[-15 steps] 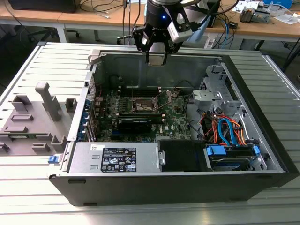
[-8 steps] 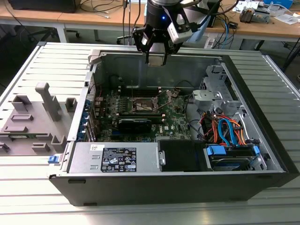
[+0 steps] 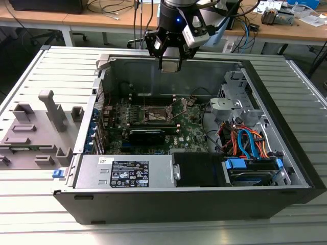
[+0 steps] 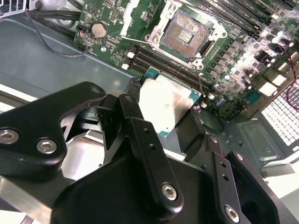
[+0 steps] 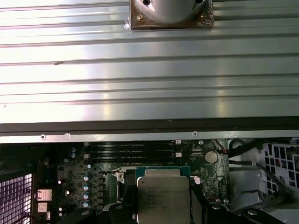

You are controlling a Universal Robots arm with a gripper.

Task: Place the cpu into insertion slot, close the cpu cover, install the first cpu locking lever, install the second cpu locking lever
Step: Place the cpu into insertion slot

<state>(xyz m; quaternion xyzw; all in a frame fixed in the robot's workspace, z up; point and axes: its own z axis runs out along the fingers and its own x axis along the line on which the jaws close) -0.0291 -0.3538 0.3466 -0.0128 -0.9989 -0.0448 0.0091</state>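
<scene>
My gripper [image 3: 170,62] hangs over the back wall of the open computer case, shut on the cpu [image 3: 170,66]. In both wrist views the cpu [image 4: 166,107] [image 5: 163,198] is a flat silvery square with a green edge, clamped between the two black fingers [image 4: 133,114] [image 5: 200,205]. Beyond it on the green board lies the insertion slot [image 4: 184,35] [image 3: 156,113], a dark square with a silver rim and nothing in it. The cpu cover [image 4: 135,21] stands swung up at one side of the slot.
A black graphics card [image 3: 147,133] lies just in front of the slot. A power supply [image 3: 127,172] and a drive bay with coloured cables [image 3: 245,143] fill the case front and the exterior view's right. A grey fixture [image 3: 36,127] sits outside on the exterior view's left.
</scene>
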